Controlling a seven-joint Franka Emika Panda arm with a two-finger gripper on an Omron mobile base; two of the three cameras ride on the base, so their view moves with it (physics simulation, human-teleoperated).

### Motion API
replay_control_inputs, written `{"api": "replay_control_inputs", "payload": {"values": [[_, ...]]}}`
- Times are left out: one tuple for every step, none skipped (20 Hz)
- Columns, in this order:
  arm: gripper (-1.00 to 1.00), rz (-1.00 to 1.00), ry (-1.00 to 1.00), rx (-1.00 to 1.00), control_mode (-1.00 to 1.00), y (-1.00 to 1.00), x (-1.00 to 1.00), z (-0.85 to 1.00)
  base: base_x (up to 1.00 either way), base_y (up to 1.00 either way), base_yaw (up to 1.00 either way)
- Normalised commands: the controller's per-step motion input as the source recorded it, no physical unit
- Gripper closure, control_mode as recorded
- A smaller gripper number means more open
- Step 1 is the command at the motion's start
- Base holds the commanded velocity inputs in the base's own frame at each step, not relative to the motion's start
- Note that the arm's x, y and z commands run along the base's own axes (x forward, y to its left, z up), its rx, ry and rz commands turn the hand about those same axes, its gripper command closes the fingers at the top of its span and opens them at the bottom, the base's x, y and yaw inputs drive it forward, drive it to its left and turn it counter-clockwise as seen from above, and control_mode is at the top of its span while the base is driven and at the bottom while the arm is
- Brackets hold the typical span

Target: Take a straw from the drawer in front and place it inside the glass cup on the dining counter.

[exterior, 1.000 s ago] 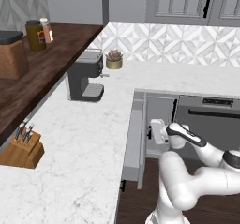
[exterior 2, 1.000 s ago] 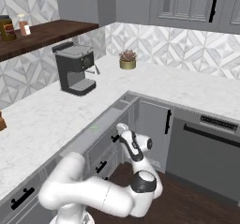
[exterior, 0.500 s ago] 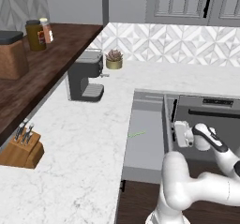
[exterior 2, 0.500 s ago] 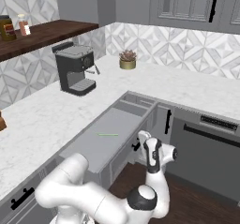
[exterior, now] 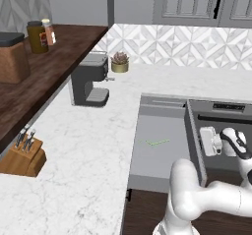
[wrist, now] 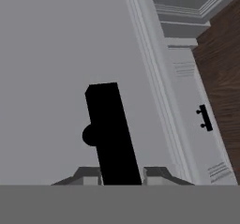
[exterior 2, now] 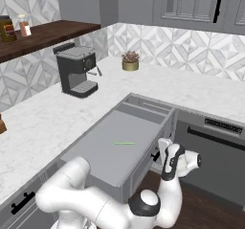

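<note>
I see the drawer [exterior: 162, 145] open; the straw [exterior: 157, 142] lies flat mid-floor, long axis crosswise, left of my end effector [exterior: 210, 140] at the drawer front, fingers straddling the handle [wrist: 111, 134], gripping it

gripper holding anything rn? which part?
The gripper sits around the black handle on the drawer front, one finger each side. It grips it. The straw lies untouched inside.

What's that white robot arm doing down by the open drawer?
It is partway through fetching a straw. The wide grey drawer stands pulled out, and the thin green straw lies alone on its floor. The gripper is at the drawer's front, its fingers on either side of the black bar handle. Nothing has been picked up yet.
</note>
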Motion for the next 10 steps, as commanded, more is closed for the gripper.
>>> {"api": "replay_control_inputs", "payload": {"values": [[-1.0,0.0,0.08,0.0,-1.0,-0.12,-0.29,0.36,0.0,0.0,0.0],[-1.0,0.0,0.01,0.0,-1.0,-0.07,-0.39,0.61,0.0,0.0,0.0],[-1.0,0.0,0.0,0.0,-1.0,-0.06,-0.47,0.76,0.0,0.0,0.0],[-1.0,0.0,0.0,0.0,-1.0,-0.07,-0.52,0.86,0.0,0.0,0.0],[-1.0,0.0,0.0,0.0,-1.0,-0.04,-0.53,0.89,0.0,0.0,0.0],[-1.0,0.0,0.0,0.0,-1.0,-0.01,-0.57,0.77,0.0,0.0,0.0],[-1.0,0.0,0.0,0.0,-1.0,0.0,-0.56,0.64,0.0,0.0,0.0],[-1.0,0.0,0.0,0.0,-1.0,0.0,-0.59,0.54,0.0,0.0,0.0],[-1.0,0.0,0.0,0.0,-1.0,0.0,-0.63,0.54,0.0,0.0,0.0],[-1.0,0.0,-0.03,0.0,-1.0,0.0,-0.7,0.58,0.0,0.0,0.0]]}}
